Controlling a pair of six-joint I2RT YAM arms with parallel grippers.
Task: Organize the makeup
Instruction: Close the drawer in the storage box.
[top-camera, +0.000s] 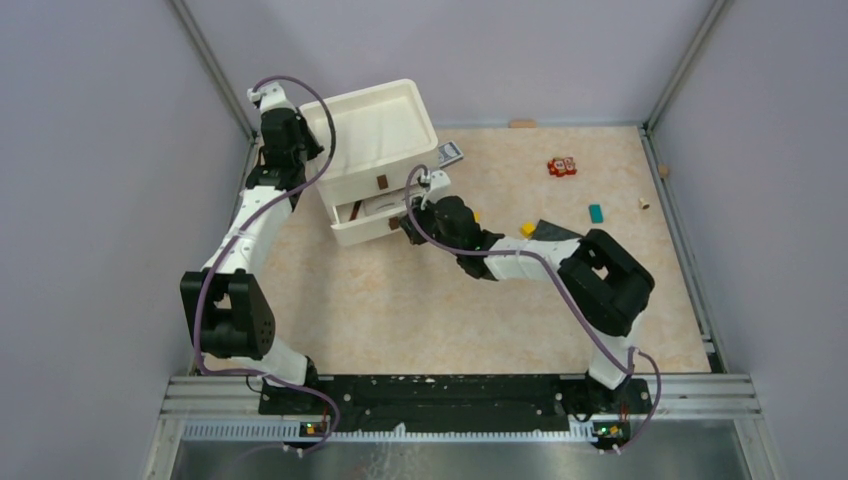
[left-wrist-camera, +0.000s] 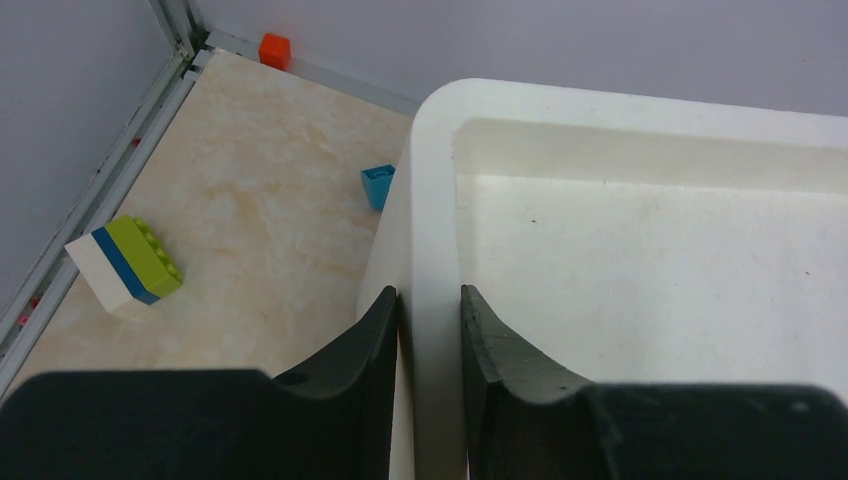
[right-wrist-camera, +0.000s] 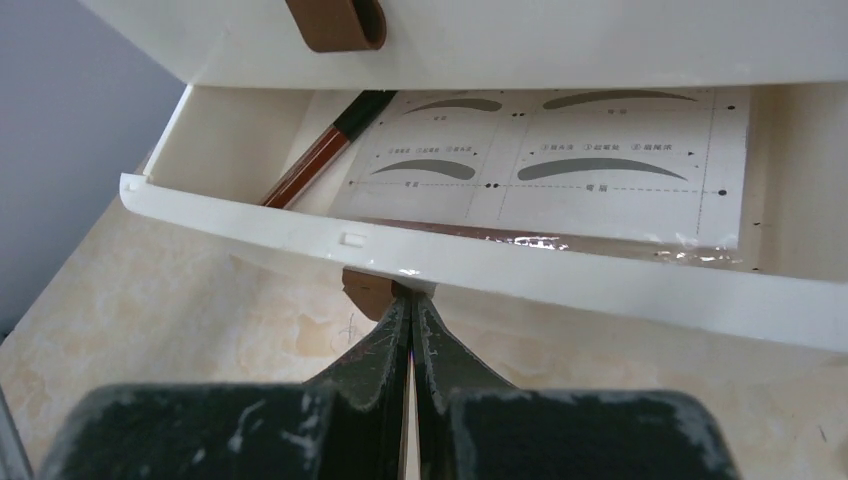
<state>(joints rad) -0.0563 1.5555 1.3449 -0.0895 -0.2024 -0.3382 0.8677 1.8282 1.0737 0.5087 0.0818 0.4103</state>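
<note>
Landmark for all positions: white drawer unit (top-camera: 385, 150), standing toward the far left of the table.

Left gripper (left-wrist-camera: 428, 300): at the unit's left side. We see its fingers (left-wrist-camera: 375, 340) pinching the upright wall of the top tray (left-wrist-camera: 640, 260), one finger outside the wall and one inside. The tray floor in the wrist view is bare white.

Right gripper (right-wrist-camera: 411, 300): at the front of the unit, level with the lower drawer (right-wrist-camera: 560, 275), which stands pulled out. The fingers are pressed together with barely a slit between them, nipping the lower edge of the brown pull tab (right-wrist-camera: 365, 290) on the drawer front. A second brown tab (right-wrist-camera: 338, 18) sits on the front of the shut drawer above.

Makeup located: inside the lower drawer we see a white card (right-wrist-camera: 600, 190) printed with grey brow shapes, lying flat on the drawer floor. A brown pencil (right-wrist-camera: 310, 155) lies slantwise at the card's left edge, its dark end toward the back of the drawer.

Outside the unit, top view: a patterned card box (top-camera: 450, 152) just beside the unit's right side. A red item (top-camera: 561, 166), a yellow block (top-camera: 527, 229) and a teal block (top-camera: 596, 212) lie to the right, well apart from the unit.

Left wrist view: a small blue block (left-wrist-camera: 377, 186) touches or nearly touches the unit's outer wall; we cannot tell which. A green, blue and white brick (left-wrist-camera: 125, 262) and an orange block (left-wrist-camera: 274, 49) lie farther off.
</note>
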